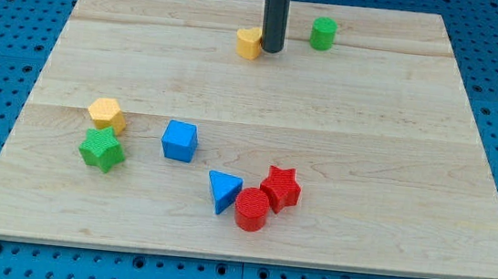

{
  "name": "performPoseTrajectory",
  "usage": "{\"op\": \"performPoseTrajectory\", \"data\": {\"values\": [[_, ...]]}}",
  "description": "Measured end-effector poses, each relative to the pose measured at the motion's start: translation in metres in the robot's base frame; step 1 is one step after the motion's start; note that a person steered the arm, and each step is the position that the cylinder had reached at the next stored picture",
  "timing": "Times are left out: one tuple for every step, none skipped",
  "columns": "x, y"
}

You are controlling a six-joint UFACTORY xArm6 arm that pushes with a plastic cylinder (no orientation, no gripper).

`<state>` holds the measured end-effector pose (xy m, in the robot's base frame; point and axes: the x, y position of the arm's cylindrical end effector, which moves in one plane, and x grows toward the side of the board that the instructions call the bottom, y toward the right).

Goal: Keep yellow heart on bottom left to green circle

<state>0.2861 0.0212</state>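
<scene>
The yellow heart [249, 42] lies near the view's top centre of the wooden board [365, 169]. The green circle [323, 33] stands to its right and slightly higher. My tip [271, 50] is down on the board between them, touching the heart's right side, about a block's width left of the green circle. The rod hides the heart's right edge.
A yellow hexagon [107, 114] and a green star [101, 149] sit together at the left. A blue cube [179, 140] is left of centre. A blue triangle [222, 191], a red cylinder [251, 209] and a red star [281, 188] cluster near the bottom centre.
</scene>
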Motion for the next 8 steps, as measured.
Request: {"op": "performPoseTrajectory", "data": {"values": [[-0.01,0.054],[-0.019,0.092],[0.004,0.07],[0.047,-0.004],[0.051,-0.102],[0.047,-0.1],[0.021,-0.066],[-0.001,-0.05]]}}
